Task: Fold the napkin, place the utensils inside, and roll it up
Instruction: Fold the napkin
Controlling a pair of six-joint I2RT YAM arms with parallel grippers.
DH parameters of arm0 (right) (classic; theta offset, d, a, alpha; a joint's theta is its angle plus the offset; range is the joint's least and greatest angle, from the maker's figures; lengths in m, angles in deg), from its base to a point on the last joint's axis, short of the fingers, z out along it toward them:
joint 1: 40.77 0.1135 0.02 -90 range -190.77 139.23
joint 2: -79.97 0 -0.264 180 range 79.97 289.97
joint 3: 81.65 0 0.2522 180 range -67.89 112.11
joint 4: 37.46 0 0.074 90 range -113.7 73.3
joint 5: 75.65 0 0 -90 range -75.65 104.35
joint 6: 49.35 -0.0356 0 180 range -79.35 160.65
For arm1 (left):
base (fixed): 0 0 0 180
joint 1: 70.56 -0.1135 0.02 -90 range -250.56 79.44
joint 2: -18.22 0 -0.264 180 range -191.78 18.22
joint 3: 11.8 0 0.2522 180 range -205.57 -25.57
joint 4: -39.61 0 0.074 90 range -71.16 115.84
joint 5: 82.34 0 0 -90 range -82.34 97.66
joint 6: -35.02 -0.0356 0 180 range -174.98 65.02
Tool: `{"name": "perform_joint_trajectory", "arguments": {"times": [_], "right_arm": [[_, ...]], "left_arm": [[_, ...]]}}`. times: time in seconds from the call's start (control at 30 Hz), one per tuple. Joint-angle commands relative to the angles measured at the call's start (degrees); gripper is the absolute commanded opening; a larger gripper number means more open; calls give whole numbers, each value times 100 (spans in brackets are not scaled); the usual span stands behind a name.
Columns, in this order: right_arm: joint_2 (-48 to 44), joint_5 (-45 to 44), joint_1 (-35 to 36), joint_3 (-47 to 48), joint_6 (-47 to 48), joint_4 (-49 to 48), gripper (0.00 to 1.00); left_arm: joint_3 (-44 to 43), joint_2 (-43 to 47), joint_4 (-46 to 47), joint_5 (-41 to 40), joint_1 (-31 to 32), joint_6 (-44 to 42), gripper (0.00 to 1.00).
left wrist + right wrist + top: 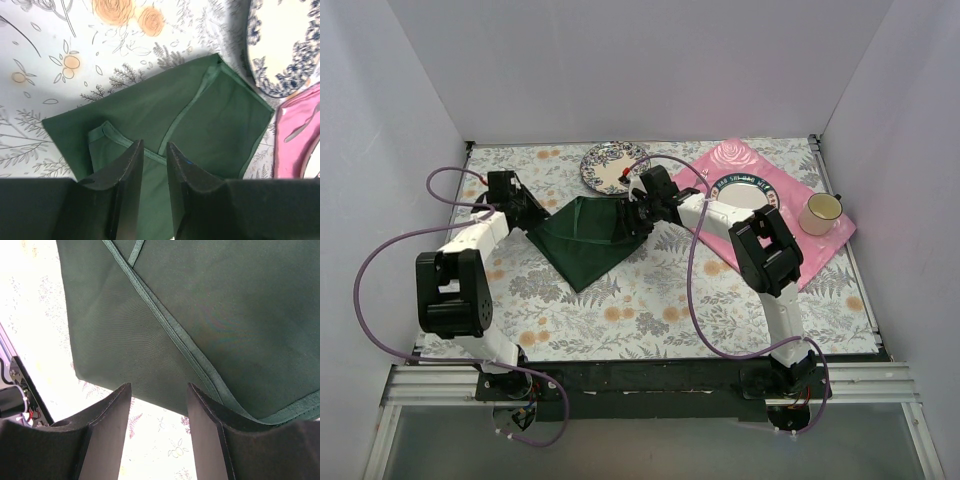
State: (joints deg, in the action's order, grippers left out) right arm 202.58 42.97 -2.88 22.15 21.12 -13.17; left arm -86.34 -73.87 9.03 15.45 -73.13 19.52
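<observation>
Dark green soft cloth napkin (582, 238), partly folded, lying far-centre on floral-print table (650, 300), just near of blue-patterned plate (590, 165); left gripper (154, 146) narrowly parted over its left hem, right gripper (159, 387) half open above its right edge.

The dark green cloth napkin (150, 330) looks matt and soft, with a fine weave and a ribbed, stitched hem. My right gripper (158, 386) has smooth black plastic fingers (107, 440) with a dull sheen. The floral-printed table cover (50, 60) is flat and matt. At the napkin's two o'clock, the blue-patterned round ceramic plate (265, 70) is glazed and glossy. At four o'clock, the pink placemat (295, 142) shows shiny highlights.
</observation>
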Motion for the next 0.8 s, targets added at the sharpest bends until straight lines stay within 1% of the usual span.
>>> {"name": "perform_joint_trajectory", "arguments": {"times": [0.0,0.13,0.37,0.53,0.7,0.77], "right_arm": [[-149,38,-45,163,98,37,56],[-219,-15,-71,23,160,55,56],[-325,-137,-89,-109,230,125,56],[-299,-111,-89,-92,195,117,56],[-272,-23,-89,-319,125,-6,56],[-272,-58,-89,-425,134,-33,56]], "left_arm": [[144,-353,249,224,-24,74,24],[303,-266,144,-171,-94,-40,24],[276,-221,-216,-551,-279,-374,24],[216,-81,-155,-332,-297,-348,25],[-57,77,-129,55,-297,-199,30],[-145,156,-207,65,-288,-173,32]]}}
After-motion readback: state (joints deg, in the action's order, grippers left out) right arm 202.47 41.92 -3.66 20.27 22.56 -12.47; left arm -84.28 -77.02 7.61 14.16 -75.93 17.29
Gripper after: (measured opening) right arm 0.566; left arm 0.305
